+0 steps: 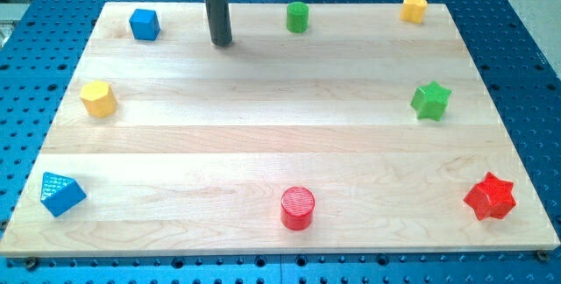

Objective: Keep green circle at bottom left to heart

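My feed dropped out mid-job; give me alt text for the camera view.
My tip rests near the board's top edge, between the blue cube and the green cylinder, touching neither. The yellow heart sits at the top right; seven other blocks ring the wooden board.

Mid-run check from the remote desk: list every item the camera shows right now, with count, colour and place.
green circle: one, green, top edge, right of my tip
yellow heart: one, yellow, top right corner
blue cube: one, blue, top left
yellow hexagon: one, yellow, left edge
blue triangle: one, blue, bottom left corner
red circle: one, red, bottom centre
red star: one, red, bottom right
green star: one, green, right side
wooden board: one, pale wood, on blue perforated table
my tip: one, dark rod, top, between blue cube and green circle, touching neither
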Motion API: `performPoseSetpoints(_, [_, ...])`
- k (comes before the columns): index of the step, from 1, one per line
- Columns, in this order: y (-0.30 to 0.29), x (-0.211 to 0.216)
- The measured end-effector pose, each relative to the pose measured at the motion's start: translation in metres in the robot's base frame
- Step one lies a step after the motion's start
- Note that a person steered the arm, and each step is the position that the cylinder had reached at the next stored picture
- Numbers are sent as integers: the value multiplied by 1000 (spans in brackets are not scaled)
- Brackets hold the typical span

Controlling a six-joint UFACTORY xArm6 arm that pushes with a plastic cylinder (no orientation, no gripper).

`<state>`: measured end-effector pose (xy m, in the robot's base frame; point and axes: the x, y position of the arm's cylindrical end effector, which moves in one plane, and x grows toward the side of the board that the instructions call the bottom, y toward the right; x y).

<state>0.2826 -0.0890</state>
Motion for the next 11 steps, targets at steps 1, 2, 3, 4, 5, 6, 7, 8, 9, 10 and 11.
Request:
performPoseSetpoints(1, [0,0])
performPoseSetpoints(2, [0,-14])
performPoseSetpoints(3, [26,-31])
performPoseSetpoints(4, [86,-32])
performPoseSetpoints(5, [116,-26])
performPoseSetpoints(6, [101,-9])
performPoseSetpoints(7, [99,-31])
performPoseSetpoints(8, [110,-61])
performPoseSetpoints(9, [125,-60])
performPoseSetpoints(10, [199,-52])
performPoseSetpoints(11, [219,-38])
